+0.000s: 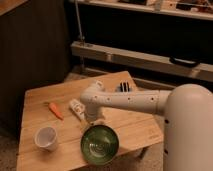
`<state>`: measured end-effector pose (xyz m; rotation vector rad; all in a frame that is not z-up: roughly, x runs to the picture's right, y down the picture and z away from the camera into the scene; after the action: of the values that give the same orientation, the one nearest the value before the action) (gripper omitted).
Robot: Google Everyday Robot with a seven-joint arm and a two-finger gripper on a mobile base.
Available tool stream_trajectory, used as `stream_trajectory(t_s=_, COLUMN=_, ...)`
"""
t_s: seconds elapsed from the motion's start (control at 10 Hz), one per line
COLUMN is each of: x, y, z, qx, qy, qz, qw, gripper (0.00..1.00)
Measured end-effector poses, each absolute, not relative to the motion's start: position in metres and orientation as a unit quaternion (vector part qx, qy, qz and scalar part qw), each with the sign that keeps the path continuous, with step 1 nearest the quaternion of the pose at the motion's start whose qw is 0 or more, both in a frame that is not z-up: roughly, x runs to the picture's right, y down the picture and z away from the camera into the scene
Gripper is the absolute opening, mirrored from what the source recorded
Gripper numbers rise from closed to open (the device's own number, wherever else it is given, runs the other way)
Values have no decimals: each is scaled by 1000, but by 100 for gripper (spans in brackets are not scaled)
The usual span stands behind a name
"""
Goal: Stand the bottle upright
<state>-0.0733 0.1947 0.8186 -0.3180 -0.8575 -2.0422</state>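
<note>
Here, a wooden desk [136, 125] carries a carrot [55, 110], a white cup [46, 137], a green bowl [100, 143] and the bottle [76, 106]. The bottle lies on its side near the middle of the desk, slanting from far-left to near-right, with the carrot just to its left and apart from it. Which end bears the cap cannot be told.

The white arm [131, 100] reaches in from the right, bends at the wrist and points down at the desk. The gripper [90, 119] hangs under that wrist, close above the wood, just far of the bowl's rim. Its jaws stand spread wide and hold nothing. The bottle is just beside them on the left; its near-right end runs up to the wrist. Whether it touches them cannot be told.

The cup stands upright at the near left corner, well apart from the bottle. A small dark object [126, 87] sits at the desk's far edge behind the arm.
</note>
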Motion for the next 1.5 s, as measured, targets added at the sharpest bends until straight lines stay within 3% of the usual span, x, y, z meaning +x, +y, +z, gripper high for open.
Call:
stream_trajectory(t_s=0.9, x=-88, y=186, z=836, qx=-134, qy=-358, qz=-822, qw=423, gripper=79)
stream_trajectory(t_s=1.0, x=-89, y=188, z=837, qx=-136, qy=-361, qz=-820, qw=423, gripper=75)
stream_trajectory(t_s=1.4, x=-88, y=189, z=837, qx=-139, qy=-365, qz=-818, qw=423, gripper=32)
stream_trajectory(t_s=1.5, x=-88, y=188, z=835, qx=-139, qy=-362, qz=-819, qw=424, gripper=29)
